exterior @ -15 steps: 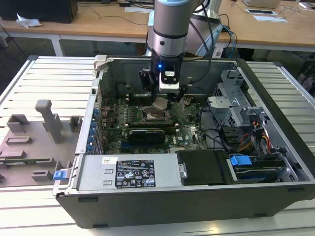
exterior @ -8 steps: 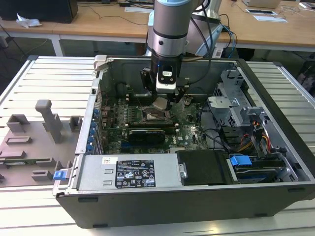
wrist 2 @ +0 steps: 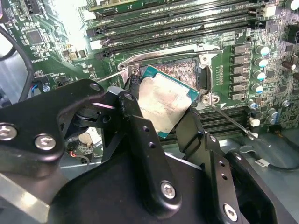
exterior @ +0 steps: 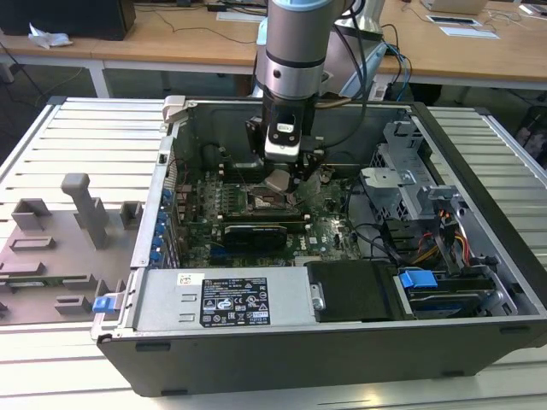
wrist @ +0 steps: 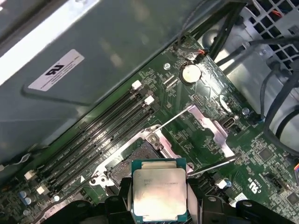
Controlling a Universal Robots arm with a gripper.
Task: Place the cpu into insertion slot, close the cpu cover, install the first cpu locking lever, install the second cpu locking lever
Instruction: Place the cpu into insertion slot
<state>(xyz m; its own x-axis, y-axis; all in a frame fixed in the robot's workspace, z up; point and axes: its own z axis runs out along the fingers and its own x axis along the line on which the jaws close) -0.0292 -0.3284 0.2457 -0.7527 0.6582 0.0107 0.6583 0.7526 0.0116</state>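
At the exterior view's centre, the black two-fingered gripper (exterior: 281, 181) clamps the small silver-grey square cpu (wrist: 159, 193) by its edges, just above the dark silver-rimmed insertion slot (wrist: 134, 156).

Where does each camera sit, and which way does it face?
Exterior view: off the arm, looking down into the open case; arm and tool show.
First wrist view: on the arm, facing the board; tool grips the cpu.
Second wrist view: on the arm, facing the slot past the tool.
Both wrist views share the cpu and slot.
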